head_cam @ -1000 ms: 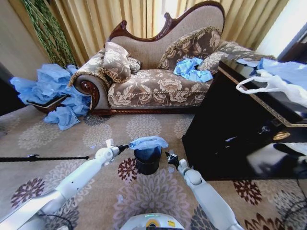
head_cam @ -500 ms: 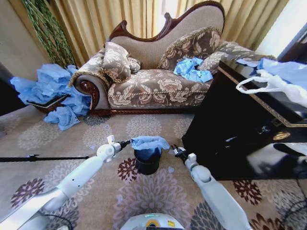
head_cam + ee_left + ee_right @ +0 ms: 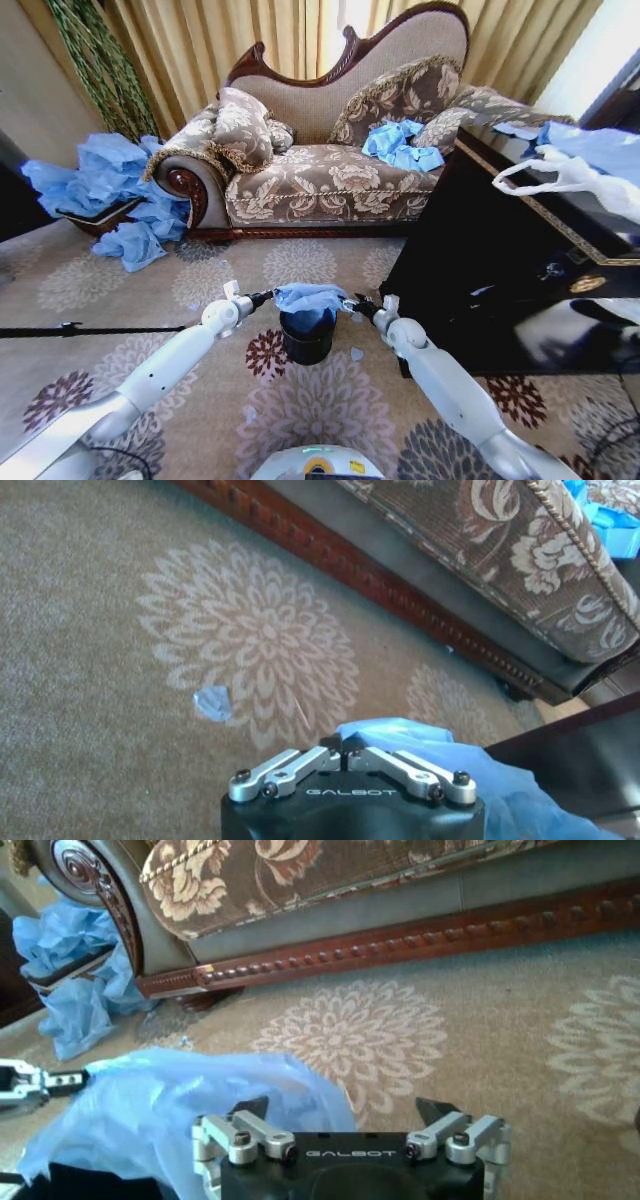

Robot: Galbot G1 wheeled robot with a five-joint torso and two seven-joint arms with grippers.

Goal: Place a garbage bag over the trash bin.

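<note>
- Two tools work the garbage bag (image 3: pixel 310 296) over the trash bin (image 3: pixel 307 337): left tool (image 3: pixel 268 296), at nine o'clock, pinches its edge.
- Right tool (image 3: pixel 352 305), at three o'clock, gapes apart; thin plastic may slip free.

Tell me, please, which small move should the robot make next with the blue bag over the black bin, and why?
Probably close the right gripper on the near edge of the garbage bag. Its jaws stand open beside the bag in the right wrist view, while the left gripper is shut on the opposite edge. The bag hangs bunched over the trash bin, so a second hold seems needed to spread it.
</note>
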